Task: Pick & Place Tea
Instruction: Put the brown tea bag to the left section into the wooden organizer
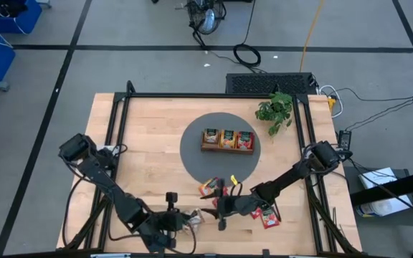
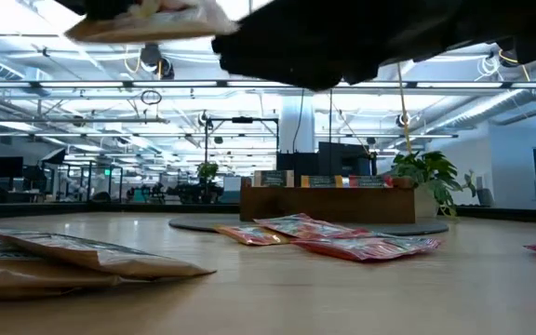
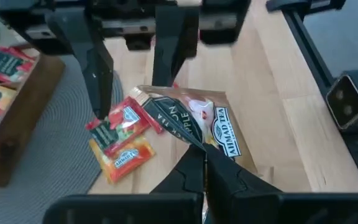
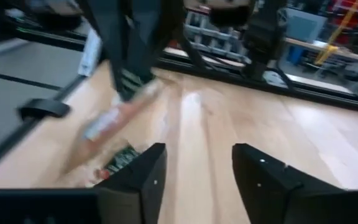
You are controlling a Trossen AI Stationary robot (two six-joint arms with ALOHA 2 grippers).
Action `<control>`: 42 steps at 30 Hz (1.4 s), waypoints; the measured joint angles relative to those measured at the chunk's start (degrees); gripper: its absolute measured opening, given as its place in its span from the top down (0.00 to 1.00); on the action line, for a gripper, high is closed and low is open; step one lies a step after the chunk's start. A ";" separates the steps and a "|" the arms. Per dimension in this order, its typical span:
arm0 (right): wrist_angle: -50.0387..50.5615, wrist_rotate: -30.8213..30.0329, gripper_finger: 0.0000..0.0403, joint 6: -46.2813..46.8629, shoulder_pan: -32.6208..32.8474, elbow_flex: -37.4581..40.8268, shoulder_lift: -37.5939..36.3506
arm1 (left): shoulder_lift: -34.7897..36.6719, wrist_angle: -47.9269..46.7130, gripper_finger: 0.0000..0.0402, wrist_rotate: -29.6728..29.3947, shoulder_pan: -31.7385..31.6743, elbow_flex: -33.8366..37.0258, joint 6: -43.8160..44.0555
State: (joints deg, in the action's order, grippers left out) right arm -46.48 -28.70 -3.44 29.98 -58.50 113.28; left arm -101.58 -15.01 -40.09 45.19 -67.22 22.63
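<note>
A green-and-tan tea sachet (image 3: 185,118) hangs above the table near its front edge, with my left gripper (image 3: 204,171) shut on it; the low view shows that sachet (image 2: 147,23) high up. My right gripper (image 4: 194,174) stands open just beyond the sachet, nothing between its fingers (image 3: 98,81). Red and orange sachets (image 3: 120,134) lie flat on the wood by the grey mat's edge. The brown wooden tray (image 1: 227,139) holds several sachets on the round mat (image 1: 192,154). My left gripper pinches the sachet's near edge (image 3: 201,144) between its two fingers. The fingers come slanting down from the table's near left side. The sachet sticks out ahead of the fingers, lifted clear of the table and roughly level.
A leafy plant (image 1: 274,109) stands at the back right beside the mat. Red sachets (image 1: 267,215) lie under my right arm, more (image 1: 210,188) at the mat's front rim. Tan sachets (image 2: 54,256) lie close to the low camera. Bare wood spreads at the left.
</note>
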 joint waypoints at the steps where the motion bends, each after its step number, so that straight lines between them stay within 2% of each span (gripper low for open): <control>1: -0.27 0.90 0.56 0.11 0.01 0.00 -0.02 | -0.02 -0.51 0.99 0.01 0.02 0.00 0.04; 7: -2.25 9.34 0.52 1.68 0.02 0.00 -0.38 | -0.02 -5.51 0.99 -1.57 -0.43 0.02 1.73; 9: 1.40 8.67 0.53 1.07 0.04 0.00 -1.91 | -0.02 -8.11 0.99 -1.59 -0.48 0.02 0.64; 13: 10.03 1.88 0.57 0.20 -0.43 0.00 -6.78 | -0.02 -11.96 0.99 -2.68 -0.48 0.02 -0.50; 15: 13.28 1.85 0.59 -0.68 -1.07 -0.02 -9.24 | -0.02 -12.57 0.99 -4.79 -0.45 0.02 -0.50; 17: 17.14 3.48 0.61 2.52 -2.02 -0.04 -11.48 | -0.02 -12.92 0.99 -7.95 -0.45 0.02 -1.66; 21: 26.35 10.58 0.62 13.17 -6.14 0.00 -14.61 | -0.02 -12.37 0.99 -13.88 0.16 0.04 -6.41; 23: 24.66 14.06 0.62 15.74 -8.11 1.01 -14.65 | -0.02 -12.02 0.99 -16.11 0.60 0.04 -8.55; 26: 15.56 20.71 0.61 16.71 -9.81 3.45 -14.56 | -0.02 -12.17 0.99 -17.02 0.80 0.04 -9.99; 31: 3.58 21.55 0.59 19.65 -11.36 6.88 -14.65 | -0.02 -12.28 0.99 -18.59 0.46 0.04 -10.97; 37: 1.94 28.86 0.59 26.23 -13.21 7.26 -14.65 | -0.02 -11.84 0.98 -18.57 -0.96 0.04 -12.07; 42: 1.84 29.95 0.59 26.80 -13.50 7.26 -12.66 | -0.02 -10.33 0.99 -18.56 -1.74 0.04 -12.07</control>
State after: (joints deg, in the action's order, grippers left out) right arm -44.64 1.26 23.37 16.48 -51.24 100.62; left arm -101.60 -25.34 -58.65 43.45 -67.18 10.56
